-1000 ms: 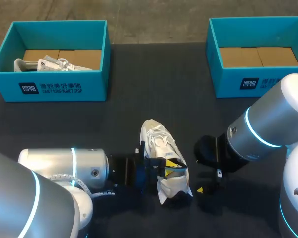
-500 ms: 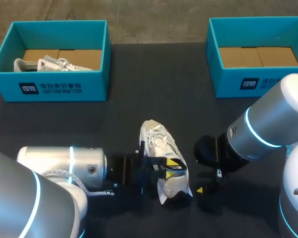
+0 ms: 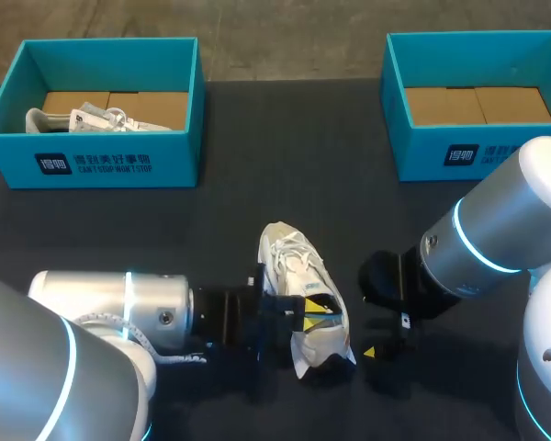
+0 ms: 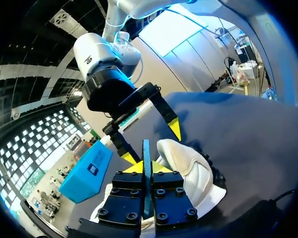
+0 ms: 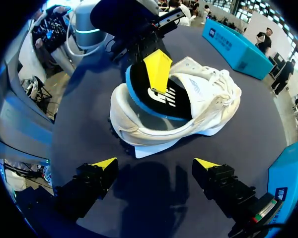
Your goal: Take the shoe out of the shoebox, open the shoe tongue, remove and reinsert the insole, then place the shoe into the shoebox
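Head view:
- The front wall of the right shoebox (image 3: 441,156) is partly hidden behind the right arm (image 3: 496,230).
- The second shoe (image 3: 83,119) is partly hidden by the wall of the left shoebox (image 3: 92,163).
- Only one tip of the right end effector (image 3: 387,336) is visible.

Left wrist view:
- The left end effector (image 4: 144,167) covers the near part of the shoe (image 4: 188,171).
- The insole (image 4: 146,153) shows edge-on only.

Right wrist view:
- The lower part of the insole is hidden inside the shoe.

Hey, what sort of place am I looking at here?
Likely a robot lab workbench: a left arm and right arm over a dark table, a teal left shoebox and right shoebox, and a white shoe.
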{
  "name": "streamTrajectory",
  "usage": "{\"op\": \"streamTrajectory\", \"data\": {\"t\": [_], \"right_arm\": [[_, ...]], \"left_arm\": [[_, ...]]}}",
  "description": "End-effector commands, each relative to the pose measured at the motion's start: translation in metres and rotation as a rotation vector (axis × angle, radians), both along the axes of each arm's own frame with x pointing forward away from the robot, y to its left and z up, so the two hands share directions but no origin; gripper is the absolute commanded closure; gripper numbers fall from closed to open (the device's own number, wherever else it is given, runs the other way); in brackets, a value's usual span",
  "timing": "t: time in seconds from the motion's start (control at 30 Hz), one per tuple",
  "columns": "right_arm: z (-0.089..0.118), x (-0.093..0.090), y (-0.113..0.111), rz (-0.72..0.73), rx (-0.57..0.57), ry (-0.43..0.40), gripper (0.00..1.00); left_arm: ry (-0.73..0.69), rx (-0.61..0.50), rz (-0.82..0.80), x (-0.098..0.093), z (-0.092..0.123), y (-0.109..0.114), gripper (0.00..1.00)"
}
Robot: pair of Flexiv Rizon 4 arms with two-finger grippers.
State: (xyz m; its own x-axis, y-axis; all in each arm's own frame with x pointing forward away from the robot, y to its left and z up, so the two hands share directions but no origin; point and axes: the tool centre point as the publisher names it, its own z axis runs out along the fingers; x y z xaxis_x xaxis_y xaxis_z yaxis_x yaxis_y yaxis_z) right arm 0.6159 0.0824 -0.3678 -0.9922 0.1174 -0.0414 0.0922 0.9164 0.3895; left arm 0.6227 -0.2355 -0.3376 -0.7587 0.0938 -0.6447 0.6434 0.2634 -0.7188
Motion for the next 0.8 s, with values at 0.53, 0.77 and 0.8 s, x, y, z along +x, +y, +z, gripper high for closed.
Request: {"op": "streamTrajectory", "data": {"t": [0.53, 0.77, 0.8], "right_arm": [[0.000, -0.001, 0.000, -0.001, 0.001, -0.002, 0.00], [0.000, -0.001, 0.000, -0.001, 0.001, -0.002, 0.00], [0.000, -0.001, 0.000, -0.001, 0.001, -0.002, 0.00]], "left_arm": [[-0.052, 0.099, 0.058, 0.019, -0.016, -0.002, 1.00], [-0.003, 0.047, 0.028, 0.009, -0.003, 0.001, 0.63], [-0.002, 0.041, 0.025, 0.008, -0.001, 0.001, 0.64]]}}
